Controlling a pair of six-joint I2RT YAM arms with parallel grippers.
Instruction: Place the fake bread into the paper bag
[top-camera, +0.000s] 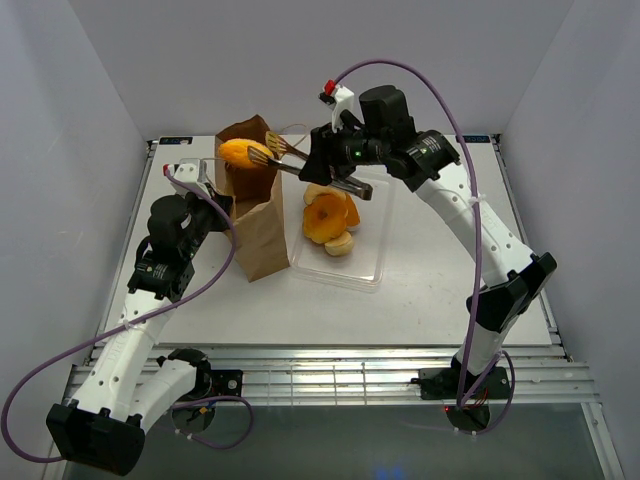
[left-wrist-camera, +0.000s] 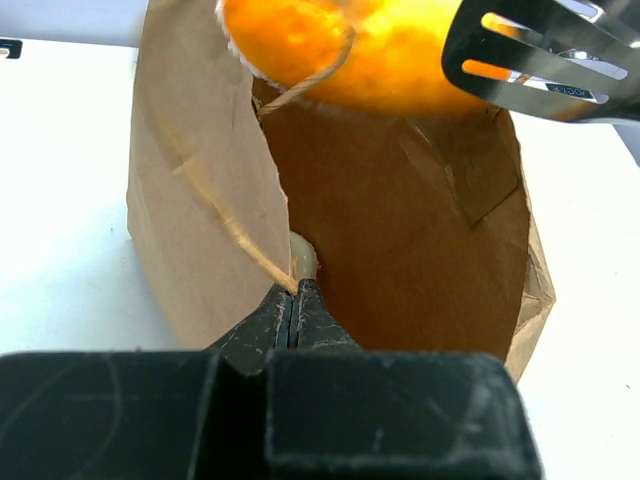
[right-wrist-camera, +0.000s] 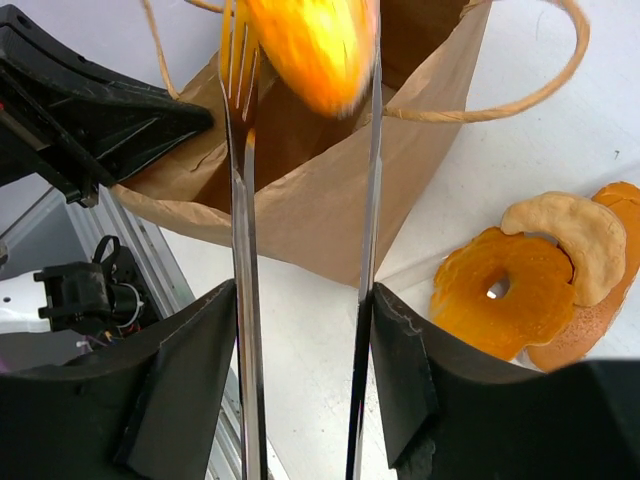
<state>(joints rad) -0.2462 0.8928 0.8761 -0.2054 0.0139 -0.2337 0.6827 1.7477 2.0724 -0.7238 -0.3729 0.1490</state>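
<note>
An orange bun (top-camera: 240, 152) sits between the tips of the tongs (right-wrist-camera: 243, 250), just over the paper bag's (top-camera: 258, 230) open mouth. The right gripper (right-wrist-camera: 305, 300), partly open, clasps the tongs; the left gripper (left-wrist-camera: 292, 310) pinches the bag's rim. More pastries (top-camera: 328, 222) lie in a tray (top-camera: 372, 268) beside it.

Robotics lab cell, plain white walls (top-camera: 60, 150), white table (top-camera: 430, 290), aluminium rails (top-camera: 330, 366)

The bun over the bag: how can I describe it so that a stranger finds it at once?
Find the tall brown paper bag standing left of the clear tray. Right above its open mouth, between the tips of metal tongs, is an orange bun. It alone is in the air; the other pastries lie in the tray or the bag.
</note>
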